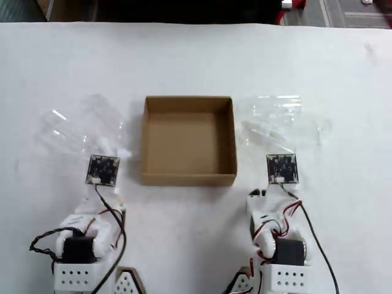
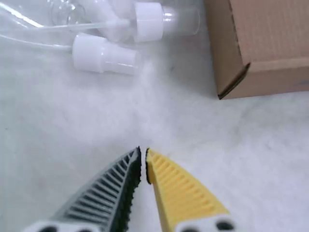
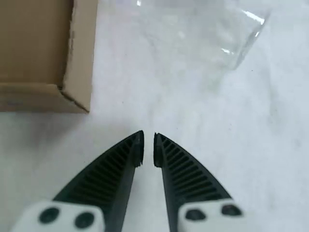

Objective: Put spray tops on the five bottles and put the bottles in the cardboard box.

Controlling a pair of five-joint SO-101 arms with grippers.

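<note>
Spray tops [image 2: 104,54]: white, thin dip tubes, lying at 9 o'clock of the cardboard box [image 1: 188,179]; light, probably best gripped at the stiff collar.
Bottles [image 1: 282,119]: clear plastic, lying at 3 o'clock of the box; likely light, slick and apt to roll.
Left hand [image 2: 143,159]: closed to a sliver, empty.
Right hand [image 3: 148,145]: likewise.
Obstacle: the box stands between the two piles.

Grey-yellow left claw [image 2: 143,153], black right claw [image 3: 148,145]

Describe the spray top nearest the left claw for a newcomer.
Find the cardboard box in the middle of the table, then look to the left arm's side of it. The wanted spray top is the white one nearest the left claw, lying farther from the box than its neighbour.
</note>
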